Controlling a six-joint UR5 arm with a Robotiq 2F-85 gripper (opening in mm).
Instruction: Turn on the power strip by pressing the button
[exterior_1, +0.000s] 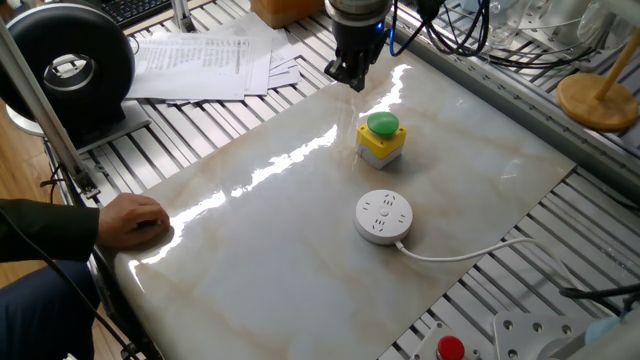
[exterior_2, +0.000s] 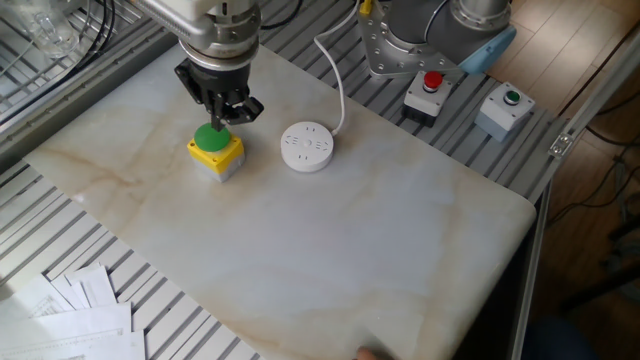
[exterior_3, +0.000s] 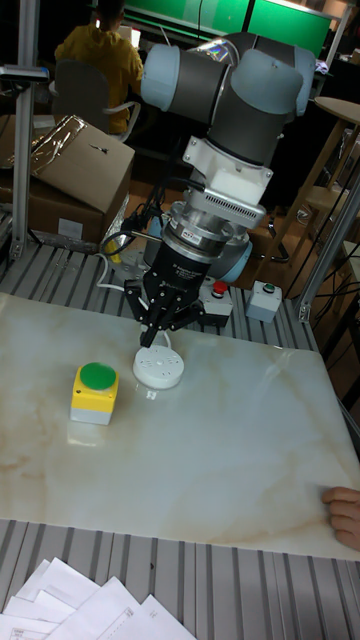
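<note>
Marble tabletop (exterior_1: 260, 250), power strip (exterior_1: 384, 216) well apart from raised hand (exterior_1: 349, 80), hand's grip closed

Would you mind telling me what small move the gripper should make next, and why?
Probably a sideways shift toward the power strip. The gripper hangs above the table near the yellow box, apart from the white strip it has to press.
</note>
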